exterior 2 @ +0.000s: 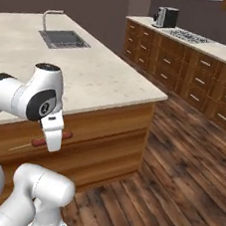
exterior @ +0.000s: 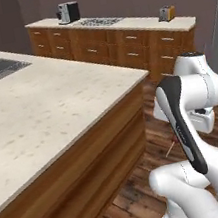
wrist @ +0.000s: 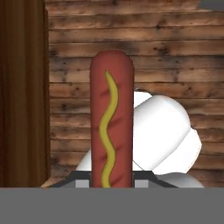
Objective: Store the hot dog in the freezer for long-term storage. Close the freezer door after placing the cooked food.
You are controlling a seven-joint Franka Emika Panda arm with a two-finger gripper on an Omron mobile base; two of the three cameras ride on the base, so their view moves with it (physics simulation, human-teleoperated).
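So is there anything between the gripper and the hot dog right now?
No. The gripper is already shut on the hot dog, which sticks out crosswise from it beside the island counter. The freezer isn't in these pictures, so that path can't be judged.

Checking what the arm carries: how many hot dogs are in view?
1: the hot dog is held in the shut pincer, low beside the island. Others may be hidden.
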